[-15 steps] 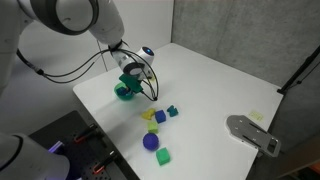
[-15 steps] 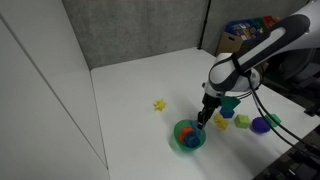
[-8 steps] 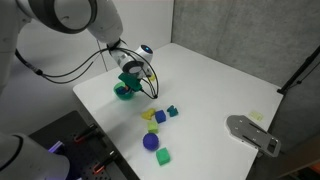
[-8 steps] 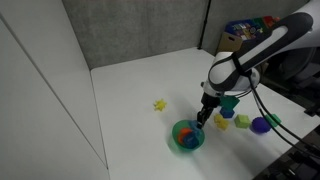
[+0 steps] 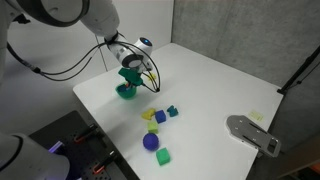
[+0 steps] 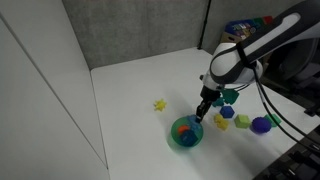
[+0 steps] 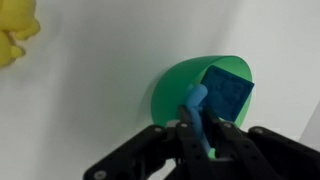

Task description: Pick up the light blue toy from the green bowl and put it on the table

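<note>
1. The gripper has lifted clear of the green bowl, its jaws pinched on the light blue toy, which hangs just above the bowl.
2. A dark blue block lies in the bowl, and a yellow toy sits near it on the table.

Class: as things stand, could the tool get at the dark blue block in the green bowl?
Probably not right away. Nothing covers the dark blue block in the green bowl, but the light blue toy appears clamped in the tool, filling its grip.
</note>
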Available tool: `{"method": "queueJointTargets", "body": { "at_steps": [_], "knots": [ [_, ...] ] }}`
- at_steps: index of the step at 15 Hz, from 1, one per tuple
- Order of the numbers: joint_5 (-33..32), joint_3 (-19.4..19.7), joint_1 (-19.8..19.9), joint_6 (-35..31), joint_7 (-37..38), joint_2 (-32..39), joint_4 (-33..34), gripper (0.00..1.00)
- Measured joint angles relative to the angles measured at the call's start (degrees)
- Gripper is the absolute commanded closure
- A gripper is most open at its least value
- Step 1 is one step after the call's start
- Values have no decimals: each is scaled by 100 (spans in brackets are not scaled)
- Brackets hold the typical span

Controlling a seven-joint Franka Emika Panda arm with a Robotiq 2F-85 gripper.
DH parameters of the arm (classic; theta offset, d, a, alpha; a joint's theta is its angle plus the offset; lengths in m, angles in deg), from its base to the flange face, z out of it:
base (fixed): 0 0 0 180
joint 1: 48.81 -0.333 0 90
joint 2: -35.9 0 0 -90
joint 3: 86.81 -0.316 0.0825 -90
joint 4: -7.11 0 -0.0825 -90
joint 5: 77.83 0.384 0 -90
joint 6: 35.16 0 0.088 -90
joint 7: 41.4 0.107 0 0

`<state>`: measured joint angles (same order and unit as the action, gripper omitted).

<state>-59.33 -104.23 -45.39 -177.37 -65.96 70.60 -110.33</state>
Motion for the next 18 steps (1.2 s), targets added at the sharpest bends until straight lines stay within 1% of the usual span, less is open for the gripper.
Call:
{"method": "queueJointTargets", "body": {
  "at_steps": [1,2,8,12,15,18],
  "knots": [
    [3,-9,47,35,-62,-53,-10,98],
    [5,-16,97,67,-111,-98,-24,95],
    [21,-14,400,125,-366,-360,-185,95],
    [176,18,667,123,-589,-751,-342,95],
    [219,214,775,39,-675,-1123,-513,95],
    [218,458,778,-304,-738,-1327,-703,95]
  ]
}}
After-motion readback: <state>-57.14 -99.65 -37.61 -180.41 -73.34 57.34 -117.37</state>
